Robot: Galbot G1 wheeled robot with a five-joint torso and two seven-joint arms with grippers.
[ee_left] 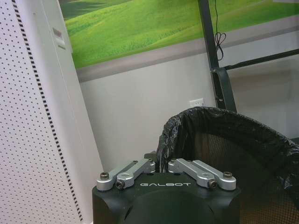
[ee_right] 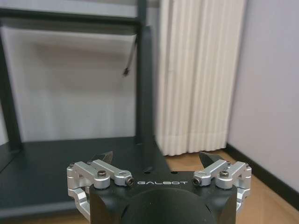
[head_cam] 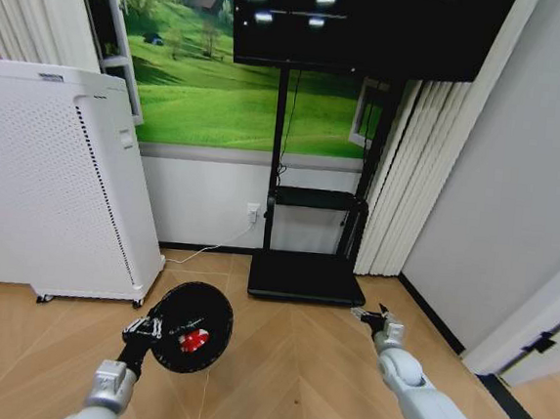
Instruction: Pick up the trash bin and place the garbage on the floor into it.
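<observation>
A: Where was the small black round mesh trash bin at that moment?

B: Off the wooden floor, near the white perforated cabinet. The left gripper had its fingers pinched together on the bin's rim and black liner, mouth turned toward the head camera. A red-and-white crumpled piece of garbage lay inside.

A: And the other arm?

B: The right gripper hung above the floor just before the edge of the black television stand's base, fingers spread apart, holding nothing.

A: How should the carrying go?

B: I'd judge the rim grip thin, so keep the bin steady, mouth up, so the trash stays in.
</observation>
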